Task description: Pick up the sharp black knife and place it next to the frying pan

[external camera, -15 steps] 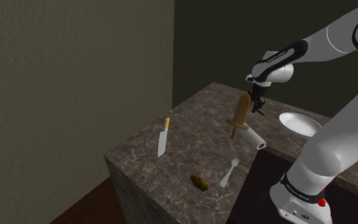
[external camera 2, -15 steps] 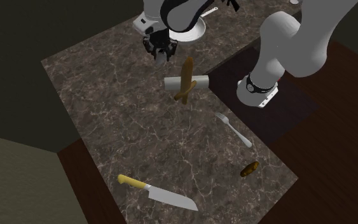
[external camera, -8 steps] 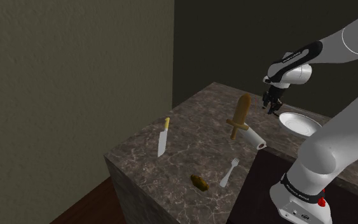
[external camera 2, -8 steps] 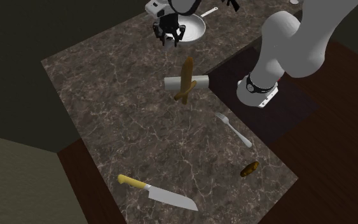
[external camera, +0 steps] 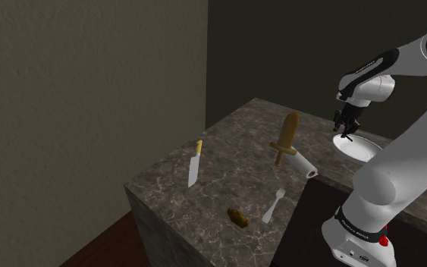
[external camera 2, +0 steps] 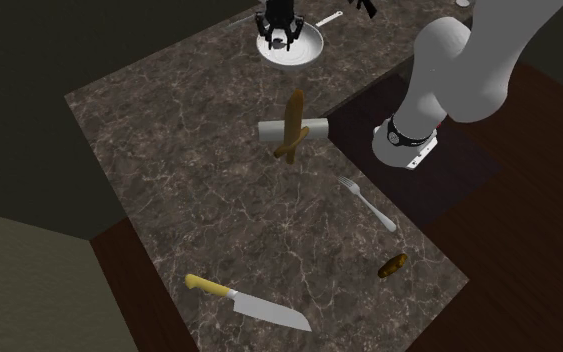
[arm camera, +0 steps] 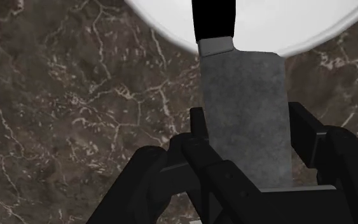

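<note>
Marble worktop (external camera: 234, 144), far end: jaws clamped on knife (arm camera: 244, 108) blade, above white pan (external camera: 367, 152). Advice: shift sideways clear of pan, lower flat, then release.

The light is dim and flat in every view, leaving the counter (external camera: 227, 174) muted, the far wall (external camera: 295, 45) dark, and the white pan (arm camera: 285, 25) brightest.

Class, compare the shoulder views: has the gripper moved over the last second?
Yes. The gripper, jaws shut on the knife, has travelled to the shoulder view's right, away from the wooden tool, and now hangs over the white pan.
</note>
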Robot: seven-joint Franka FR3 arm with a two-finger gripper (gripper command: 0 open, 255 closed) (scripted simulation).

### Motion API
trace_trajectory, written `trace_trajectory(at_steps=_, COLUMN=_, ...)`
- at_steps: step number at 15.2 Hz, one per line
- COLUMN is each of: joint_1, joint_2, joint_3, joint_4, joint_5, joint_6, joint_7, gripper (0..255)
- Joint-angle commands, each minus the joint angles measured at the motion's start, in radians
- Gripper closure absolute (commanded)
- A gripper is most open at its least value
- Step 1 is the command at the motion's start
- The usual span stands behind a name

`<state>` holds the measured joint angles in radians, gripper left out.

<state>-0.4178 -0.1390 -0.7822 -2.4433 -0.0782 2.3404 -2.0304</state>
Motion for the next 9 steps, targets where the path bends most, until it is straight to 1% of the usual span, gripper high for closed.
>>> trace_trajectory(at_steps=1, joint_1=-0.009, joint_2=0.042, joint_3=-0.040, joint_4=0.032, joint_5=0.036, joint_6=0.000, joint_7=-0.079, gripper=255)
trace_trajectory(at_steps=5, joint_1=-0.041, joint_2=0.121, joint_3=-0.108, joint_4=0.100, joint_5=0.114, joint_6=-0.017, joint_7=-0.236, gripper=255)
trace_trajectory(at_steps=7, joint_1=-0.065, joint_2=0.173, joint_3=-0.134, joint_4=0.141, joint_5=0.168, joint_6=-0.030, joint_7=-0.322, gripper=255)
trace_trajectory(at_steps=9, joint_1=-0.100, joint_2=0.232, joint_3=-0.149, joint_4=0.187, joint_5=0.230, joint_6=-0.047, joint_7=-0.410, gripper=255)
